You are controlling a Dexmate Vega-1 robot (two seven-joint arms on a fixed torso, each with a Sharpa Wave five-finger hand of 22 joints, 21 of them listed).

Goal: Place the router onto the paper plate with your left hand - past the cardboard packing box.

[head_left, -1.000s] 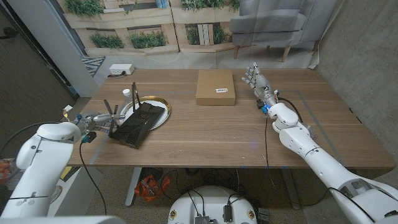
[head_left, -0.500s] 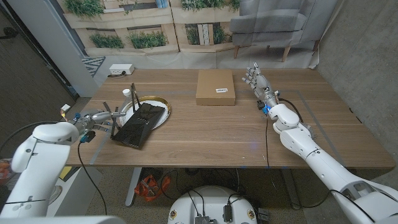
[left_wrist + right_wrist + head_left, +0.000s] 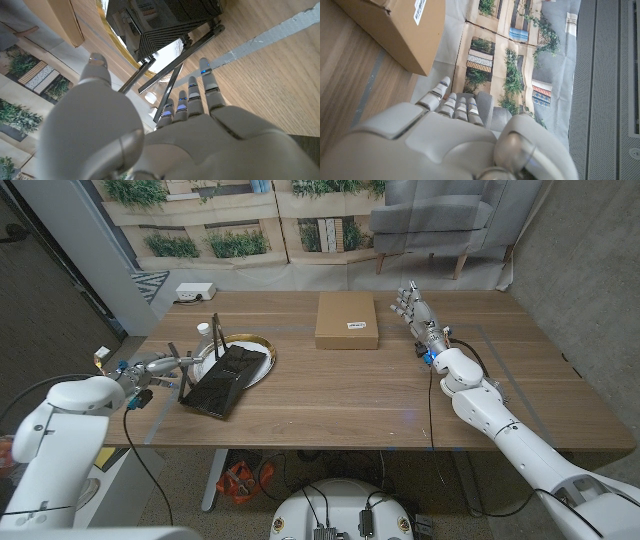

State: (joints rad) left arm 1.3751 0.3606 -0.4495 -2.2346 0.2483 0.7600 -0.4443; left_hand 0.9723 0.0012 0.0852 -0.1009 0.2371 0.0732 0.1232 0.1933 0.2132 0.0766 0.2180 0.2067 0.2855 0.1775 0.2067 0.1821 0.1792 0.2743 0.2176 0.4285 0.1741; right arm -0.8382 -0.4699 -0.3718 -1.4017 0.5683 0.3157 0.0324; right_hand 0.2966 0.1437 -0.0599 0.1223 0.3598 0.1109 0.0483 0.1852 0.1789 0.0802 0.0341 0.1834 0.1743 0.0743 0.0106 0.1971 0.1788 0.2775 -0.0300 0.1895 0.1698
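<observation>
At left of the head view, our open left hand (image 3: 158,367) sits beside the router (image 3: 222,377), seemingly half-on the paper plate (image 3: 259,351); brushing its antennas could tip it off.

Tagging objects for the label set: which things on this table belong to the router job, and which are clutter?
Job: router, lying partly on the paper plate; cardboard packing box; left hand.

Clutter: white power strip, small white-capped bottle, right hand idle beside the box.
</observation>
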